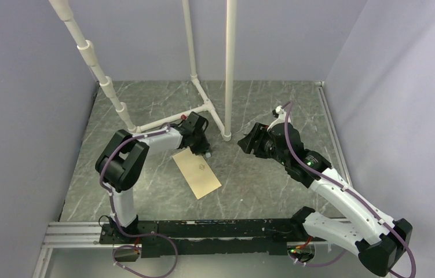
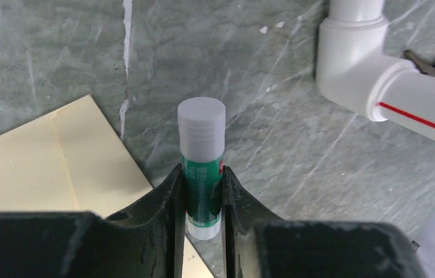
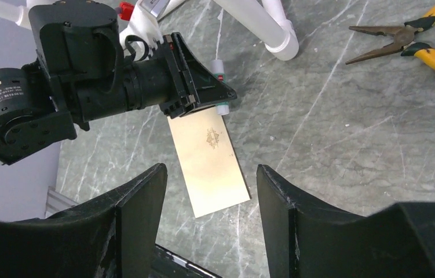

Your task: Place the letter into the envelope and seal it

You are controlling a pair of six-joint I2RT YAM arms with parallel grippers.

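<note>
One envelope (image 2: 41,162) lies just beside the left tool (image 2: 202,174) clamping a glue stick (image 2: 201,136).

Walls (image 1: 24,116): plain pale lilac, on three sides.
Tabletop (image 1: 261,191): grey-green marble look, white veins.
Pipes (image 1: 203,107): white frame, standing just beyond the left claw (image 2: 202,171).

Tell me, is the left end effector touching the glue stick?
Touching. The left wrist view shows the left end effector clamped against both sides of the glue stick.
</note>
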